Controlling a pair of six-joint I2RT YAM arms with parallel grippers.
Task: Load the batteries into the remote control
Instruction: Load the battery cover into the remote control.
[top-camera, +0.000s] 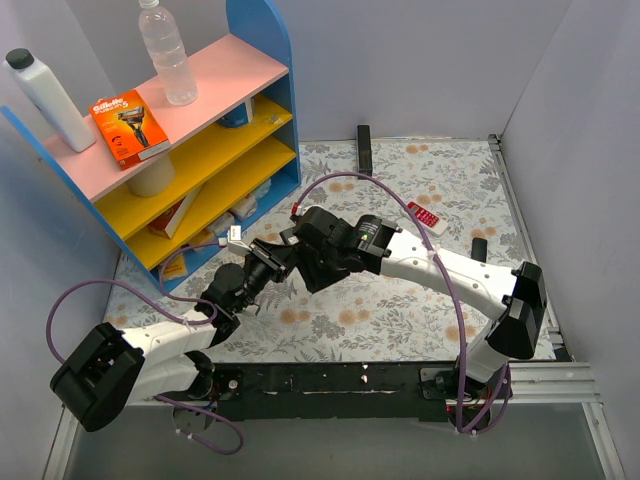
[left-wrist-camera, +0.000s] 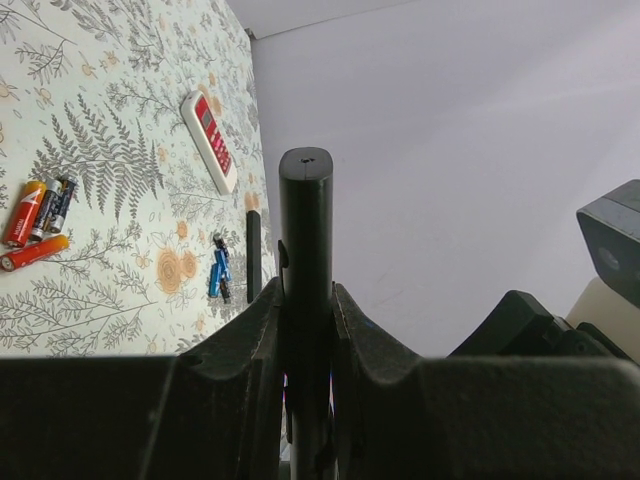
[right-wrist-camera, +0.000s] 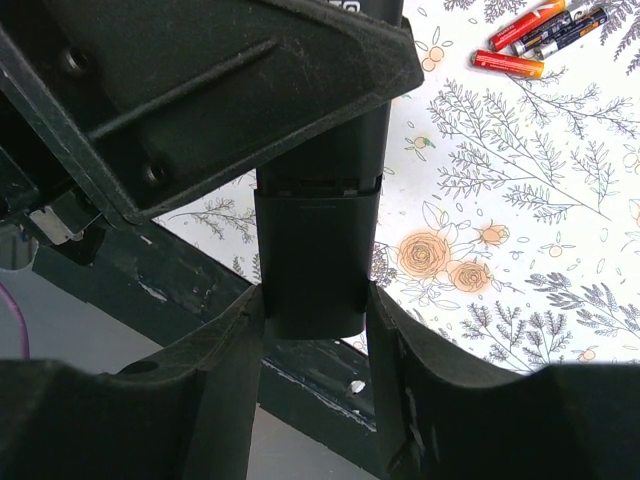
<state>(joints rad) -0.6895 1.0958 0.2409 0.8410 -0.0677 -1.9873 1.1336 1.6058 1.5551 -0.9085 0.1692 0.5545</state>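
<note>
Tightly on remote control (left-wrist-camera: 305, 200): both grippers (left-wrist-camera: 306, 295) (right-wrist-camera: 315, 295)

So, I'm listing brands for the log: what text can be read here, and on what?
"Gillette", on the orange box on the pink shelf.
On the red-and-white remote: button marks too small to read.
On the red and orange cells: print blurred, unreadable.
On the black remote control: white marks too small to read.

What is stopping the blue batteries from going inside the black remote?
The battery cover looks still on the remote control, and the right gripper is shut around that end. The left gripper holds the remote too. The batteries lie on the table, with no gripper free.
</note>
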